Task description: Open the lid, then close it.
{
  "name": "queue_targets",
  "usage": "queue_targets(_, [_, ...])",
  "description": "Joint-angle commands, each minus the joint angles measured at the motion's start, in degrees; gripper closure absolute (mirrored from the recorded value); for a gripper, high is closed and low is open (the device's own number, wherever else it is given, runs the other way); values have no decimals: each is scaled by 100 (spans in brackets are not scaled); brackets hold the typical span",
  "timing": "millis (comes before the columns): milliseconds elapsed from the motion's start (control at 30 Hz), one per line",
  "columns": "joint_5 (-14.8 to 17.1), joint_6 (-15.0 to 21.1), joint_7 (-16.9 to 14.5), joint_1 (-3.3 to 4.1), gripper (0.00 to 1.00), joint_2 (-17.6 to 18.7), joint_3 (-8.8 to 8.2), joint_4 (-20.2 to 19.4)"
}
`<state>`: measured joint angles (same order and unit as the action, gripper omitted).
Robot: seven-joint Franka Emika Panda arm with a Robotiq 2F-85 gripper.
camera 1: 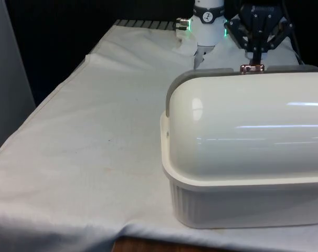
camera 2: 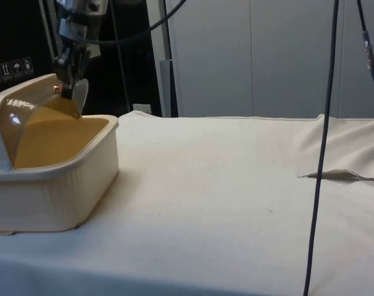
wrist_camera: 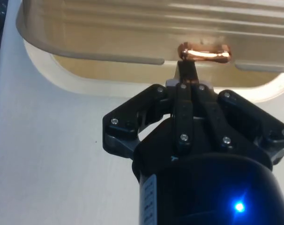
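fingers [wrist_camera: 188,70] pinched together at copper handle [wrist_camera: 204,52], lid [camera 2: 36,108] part-raised

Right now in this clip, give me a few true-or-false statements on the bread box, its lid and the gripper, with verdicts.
1. The gripper is closed at the copper handle of the lid. True.
2. The lid is fully shut. False: the side view shows it rolled partway back, with the tan inside of the bread box exposed.
3. The bread box stands on a white cloth. True.
4. A loaf lies inside the box. False: the visible inside holds nothing.
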<state>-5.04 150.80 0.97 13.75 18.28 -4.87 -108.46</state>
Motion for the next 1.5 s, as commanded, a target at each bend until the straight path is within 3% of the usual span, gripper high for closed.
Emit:
queue_targets(0, [-46,-23,11,11,100,46,-29,103])
queue_targets(667, [0,-52,-29,0,100,367,-74,917])
queue_targets(967, [-6,-241,-57,0,100,407,-97,1261])
queue_targets(1033, [-57,-458,-63,17,100,350,-126,1404])
queue_targets(1333, [-23,-710,-120,0,100,269,-97,1627])
queue_targets(1467, [-63,-1014,-138,11,100,195,-109,1805])
